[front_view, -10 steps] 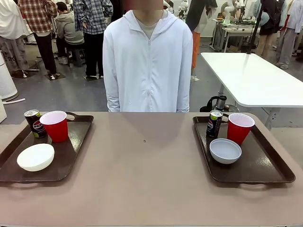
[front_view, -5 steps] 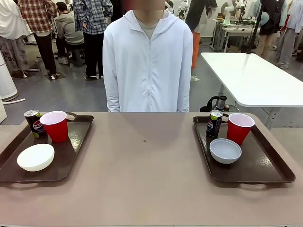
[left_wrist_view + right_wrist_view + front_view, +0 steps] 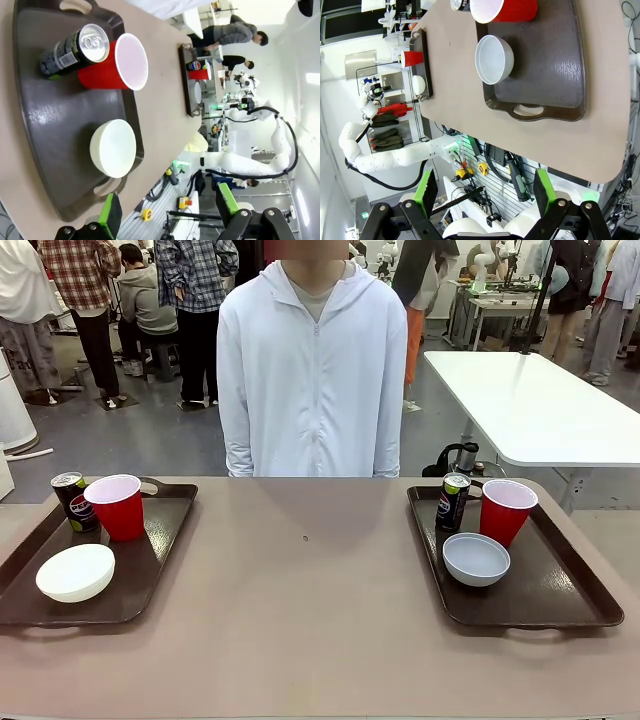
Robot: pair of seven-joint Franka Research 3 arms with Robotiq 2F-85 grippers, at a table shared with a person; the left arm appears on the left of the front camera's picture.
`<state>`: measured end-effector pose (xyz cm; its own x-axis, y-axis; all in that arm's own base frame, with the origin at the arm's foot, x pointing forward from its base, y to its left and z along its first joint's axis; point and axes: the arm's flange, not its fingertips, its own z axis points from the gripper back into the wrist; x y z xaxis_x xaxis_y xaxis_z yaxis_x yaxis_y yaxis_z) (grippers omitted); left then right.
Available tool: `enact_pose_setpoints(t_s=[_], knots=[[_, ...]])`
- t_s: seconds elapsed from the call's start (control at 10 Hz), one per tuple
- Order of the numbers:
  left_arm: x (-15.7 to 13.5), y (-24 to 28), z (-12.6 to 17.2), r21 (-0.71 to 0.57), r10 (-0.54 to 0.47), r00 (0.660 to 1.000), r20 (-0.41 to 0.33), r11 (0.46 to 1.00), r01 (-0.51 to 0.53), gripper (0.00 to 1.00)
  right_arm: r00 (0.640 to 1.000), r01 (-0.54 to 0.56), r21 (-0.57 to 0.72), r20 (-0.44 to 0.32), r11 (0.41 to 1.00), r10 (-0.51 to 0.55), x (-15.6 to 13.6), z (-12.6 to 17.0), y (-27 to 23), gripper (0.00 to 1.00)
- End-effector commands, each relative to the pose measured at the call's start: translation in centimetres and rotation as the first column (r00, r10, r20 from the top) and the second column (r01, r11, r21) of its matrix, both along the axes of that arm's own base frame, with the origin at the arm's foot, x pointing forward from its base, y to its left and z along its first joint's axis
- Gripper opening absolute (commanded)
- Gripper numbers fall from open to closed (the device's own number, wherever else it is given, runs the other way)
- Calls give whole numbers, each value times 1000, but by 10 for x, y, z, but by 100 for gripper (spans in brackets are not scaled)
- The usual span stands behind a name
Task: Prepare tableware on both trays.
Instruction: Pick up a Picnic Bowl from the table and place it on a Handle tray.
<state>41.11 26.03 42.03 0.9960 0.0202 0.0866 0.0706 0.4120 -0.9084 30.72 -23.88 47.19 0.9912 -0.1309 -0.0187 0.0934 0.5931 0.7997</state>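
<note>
Tool fingers on both arms stand spread apart and grasp nothing. From its wrist camera, the left tool (image 3: pixel 167 210) hangs high above the left tray (image 3: pixel 150 570), its green pads wide open. The right tool (image 3: pixel 485 192) is likewise released, high above the near handle end of the right tray (image 3: pixel 560 590).

A beige counter (image 3: pixel 300 620) runs between the robot and a person in a white zipped jacket (image 3: pixel 312 370), who stands at the far edge with arms down.

The left tray sits at the counter's left end. On it, a dark soda can (image 3: pixel 72 500) stands upright at the far corner, a red cup (image 3: pixel 118 506) stands just beside it, touching or nearly so, and a cream bowl (image 3: pixel 76 572) rests nearer the robot, apart from both.

The right tray sits at the counter's right end. It holds a second dark can (image 3: pixel 452 501) upright at its far left, a second red cup (image 3: pixel 506 510) near it to the right, and a greyish bowl (image 3: pixel 476 558) in front of the two.

Each tray already carries one can, one cup and one bowl, so the setting appears complete, or else it is the starting layout. No step seems in hand. If anything remains, the next move would call for a long descent from this height onto an upright piece.
</note>
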Motion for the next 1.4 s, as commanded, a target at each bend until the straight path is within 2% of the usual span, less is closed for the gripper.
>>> enact_pose_setpoints(t_s=[0.0,1.3], knots=[[-2,1,1,-12,20,1000,-8,1000,-20,100,1000,-1,0,0,1000,1,1,0,0,100],[-2,1,1,-12,20,1000,-8,1000,-20,100,1000,-1,0,0,1000,1,1,0,0,100]])
